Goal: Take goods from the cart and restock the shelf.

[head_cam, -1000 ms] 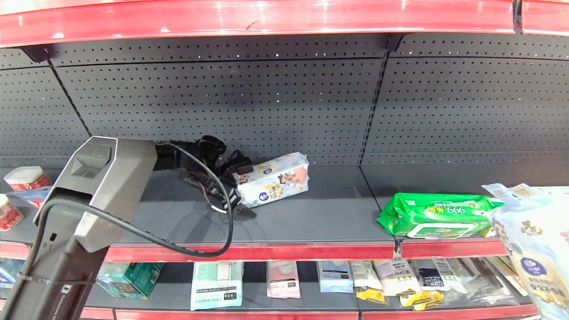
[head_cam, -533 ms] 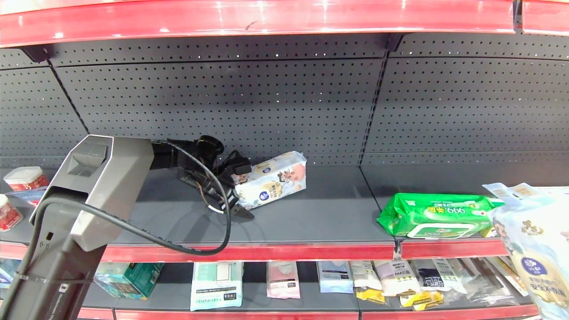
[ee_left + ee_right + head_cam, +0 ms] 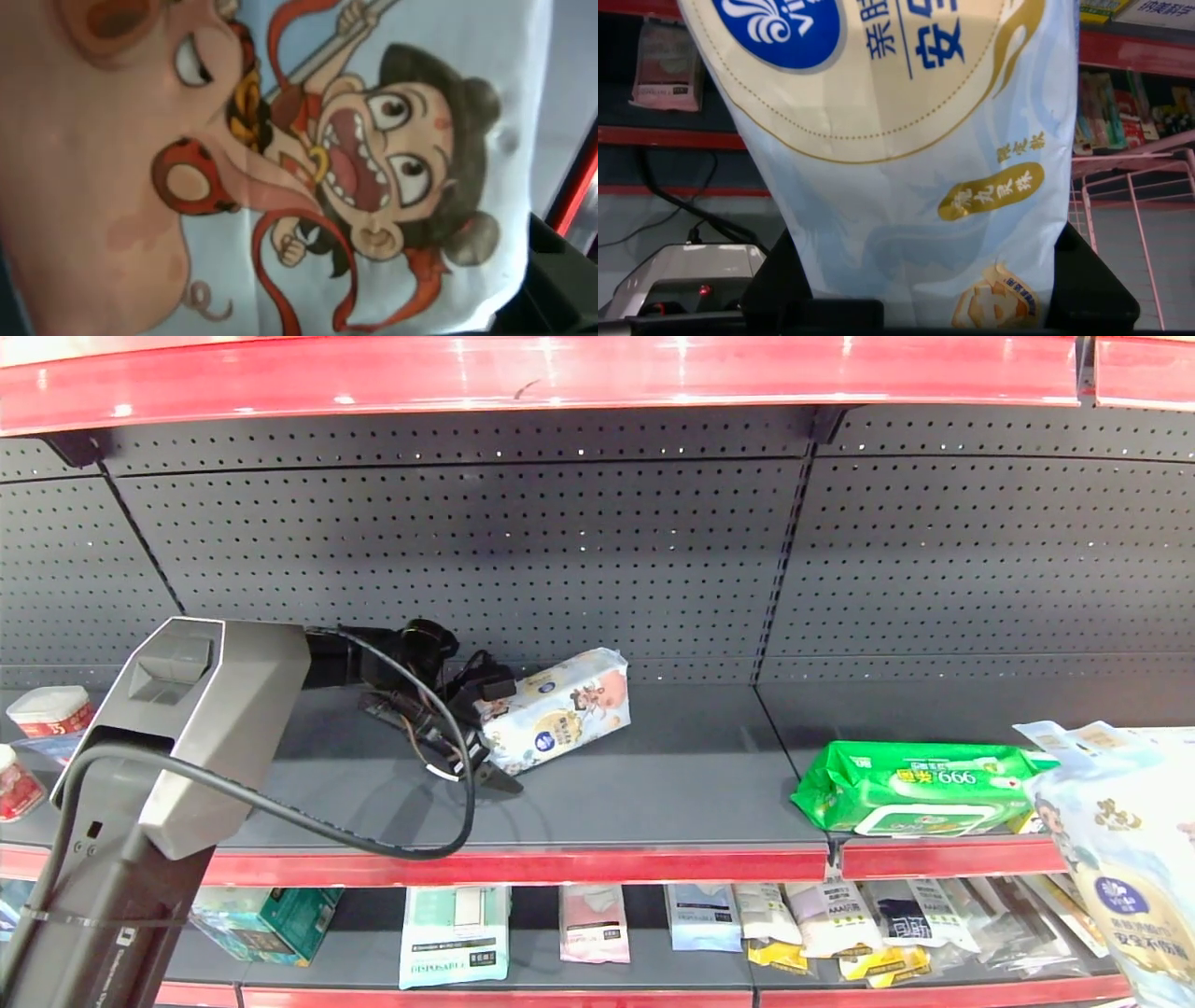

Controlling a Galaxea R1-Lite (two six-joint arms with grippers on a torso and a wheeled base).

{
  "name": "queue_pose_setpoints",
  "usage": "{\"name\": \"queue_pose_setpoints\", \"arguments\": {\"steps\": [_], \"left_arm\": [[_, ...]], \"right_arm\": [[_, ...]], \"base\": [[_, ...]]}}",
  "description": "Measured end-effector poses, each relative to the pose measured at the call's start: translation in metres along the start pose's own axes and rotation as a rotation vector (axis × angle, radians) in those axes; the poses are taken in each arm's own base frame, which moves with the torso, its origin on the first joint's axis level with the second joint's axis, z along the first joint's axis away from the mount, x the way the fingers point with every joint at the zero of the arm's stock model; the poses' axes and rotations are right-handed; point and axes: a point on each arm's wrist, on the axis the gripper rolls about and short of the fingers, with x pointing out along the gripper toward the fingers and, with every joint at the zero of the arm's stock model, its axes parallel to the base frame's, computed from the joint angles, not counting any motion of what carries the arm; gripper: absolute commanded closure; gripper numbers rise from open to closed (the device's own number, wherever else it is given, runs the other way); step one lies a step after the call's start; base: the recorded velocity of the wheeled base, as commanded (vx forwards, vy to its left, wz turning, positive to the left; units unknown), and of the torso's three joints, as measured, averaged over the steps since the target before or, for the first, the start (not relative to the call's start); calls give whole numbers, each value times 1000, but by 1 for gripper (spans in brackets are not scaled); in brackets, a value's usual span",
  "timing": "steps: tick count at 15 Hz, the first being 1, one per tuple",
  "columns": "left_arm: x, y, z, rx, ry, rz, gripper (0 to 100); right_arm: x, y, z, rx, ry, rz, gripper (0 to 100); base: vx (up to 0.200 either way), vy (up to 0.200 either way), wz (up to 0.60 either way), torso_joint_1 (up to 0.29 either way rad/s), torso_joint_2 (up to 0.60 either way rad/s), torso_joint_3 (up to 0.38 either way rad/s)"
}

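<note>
A white pack with cartoon print lies tilted over the grey middle shelf, its right end raised. My left gripper is open at the pack's left end, one finger above it and one below. In the left wrist view the pack's cartoon face is very close to the camera. At the far right a pale blue and white bag hangs in front of the shelf. My right gripper is shut on the lower part of that bag, with a dark finger on each side.
A green wipes pack lies on the middle shelf at the right. Red and white tins stand at the far left. The lower shelf holds a teal box and several flat packs. A pink cart frame stands below.
My left gripper has drawn the cartoon pack a little to the left and tilted its right end higher. The right arm and its bag have kept still.
</note>
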Motion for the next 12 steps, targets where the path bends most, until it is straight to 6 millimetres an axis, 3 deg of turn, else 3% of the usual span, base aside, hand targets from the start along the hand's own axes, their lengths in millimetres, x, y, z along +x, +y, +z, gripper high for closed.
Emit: {"name": "queue_pose_setpoints", "arguments": {"steps": [12], "left_arm": [[-26,-18,-4,-94,136,-65,0]], "right_arm": [[-1,0,1,0,-6,-2,100]], "base": [[0,0,0,0,0,0]]}}
